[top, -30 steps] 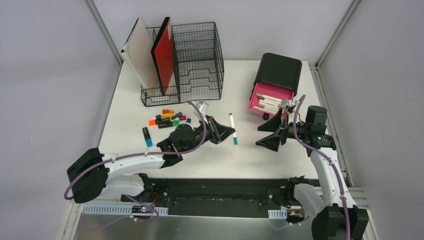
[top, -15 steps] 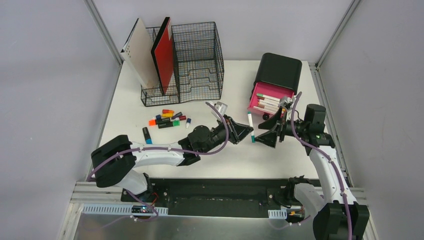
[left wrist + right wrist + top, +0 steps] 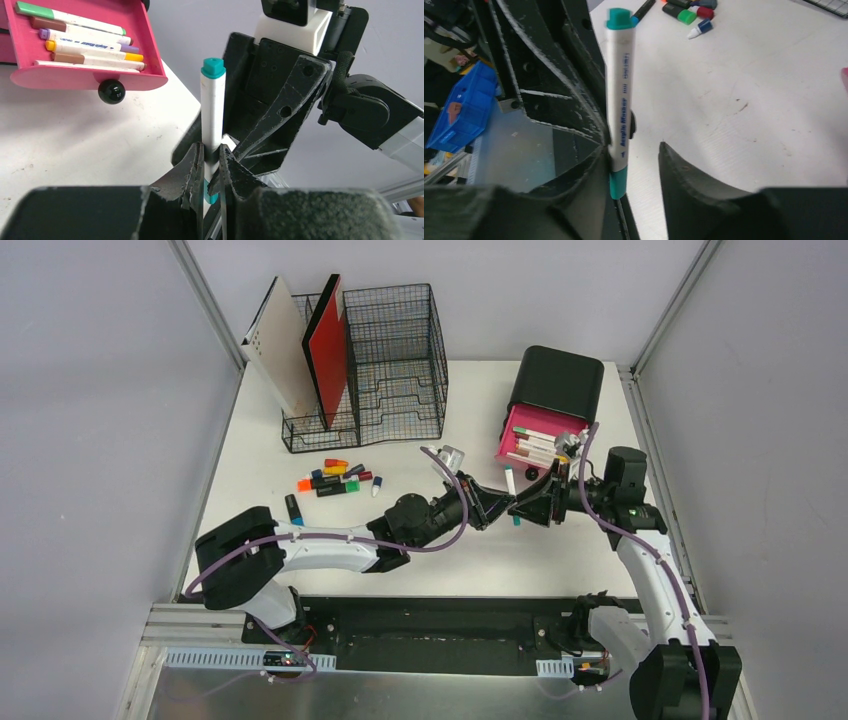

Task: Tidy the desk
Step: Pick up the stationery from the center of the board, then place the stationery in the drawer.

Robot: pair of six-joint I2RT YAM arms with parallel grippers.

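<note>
Top external view: my left gripper point(image 3: 497, 506) has swung right across the large white flat desk point(image 3: 260, 490), clenched on the white marker with teal caps point(image 3: 512, 496). It now meets my right gripper point(image 3: 530, 505), whose jaws have narrowed around the marker but still show a gap on one side. I judge a handover is under way, toward the open pink plastic drawer point(image 3: 533, 447) at far right. The desk lies beneath both arms, small coloured markers point(image 3: 335, 478) loose at its left.
</note>
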